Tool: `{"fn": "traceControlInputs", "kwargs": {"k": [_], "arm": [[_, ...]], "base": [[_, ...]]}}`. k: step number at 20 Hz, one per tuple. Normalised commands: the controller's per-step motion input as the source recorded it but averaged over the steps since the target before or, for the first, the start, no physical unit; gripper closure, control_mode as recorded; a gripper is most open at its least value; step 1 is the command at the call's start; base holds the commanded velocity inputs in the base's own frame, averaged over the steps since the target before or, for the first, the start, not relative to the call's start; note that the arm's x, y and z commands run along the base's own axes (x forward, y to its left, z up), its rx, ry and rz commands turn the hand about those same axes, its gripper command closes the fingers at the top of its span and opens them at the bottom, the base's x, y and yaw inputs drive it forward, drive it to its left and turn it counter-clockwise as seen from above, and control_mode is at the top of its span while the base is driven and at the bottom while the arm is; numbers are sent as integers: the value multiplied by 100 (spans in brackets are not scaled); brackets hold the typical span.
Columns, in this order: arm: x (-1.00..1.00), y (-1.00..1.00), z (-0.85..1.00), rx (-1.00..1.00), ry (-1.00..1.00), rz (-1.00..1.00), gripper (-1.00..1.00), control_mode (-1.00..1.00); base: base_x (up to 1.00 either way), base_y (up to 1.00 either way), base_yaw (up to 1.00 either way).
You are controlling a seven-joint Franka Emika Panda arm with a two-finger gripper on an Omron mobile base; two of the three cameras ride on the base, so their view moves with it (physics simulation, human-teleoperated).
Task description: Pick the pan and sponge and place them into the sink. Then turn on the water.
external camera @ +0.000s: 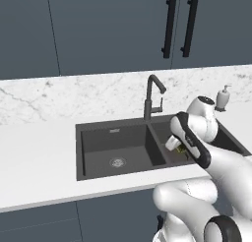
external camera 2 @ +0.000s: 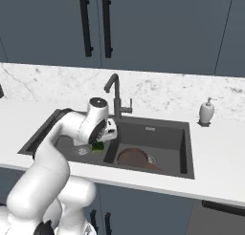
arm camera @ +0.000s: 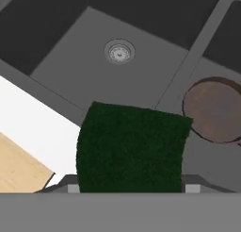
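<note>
Sponge [arm camera: 132, 148], lower centre, hand view: likely light, soft, compressible | hold: across its sides | gripper [arm camera: 131, 188] clamped on sponge above sink [arm camera: 61, 61] | pan [arm camera: 214, 108] at right, in basin

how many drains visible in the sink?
2. One drain sits in the floor of the left basin of the sink. The other drain is in the right basin, partly covered by the pan lying there.
</note>
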Motion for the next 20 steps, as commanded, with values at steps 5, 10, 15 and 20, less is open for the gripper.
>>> {"fn": "traceControlInputs", "kwargs": {"k": [5,10,15,20], "arm": [[33,-79,9,21,0,0,100,-100],[42,-71,5,15,0,0,100,-100],[58,-55,1,7,6,0,100,-100],[47,-56,-5,1,11,0,100,-100]], "base": [[0,0,0],[0,0,0],[0,0,0],[0,0,0]]}}
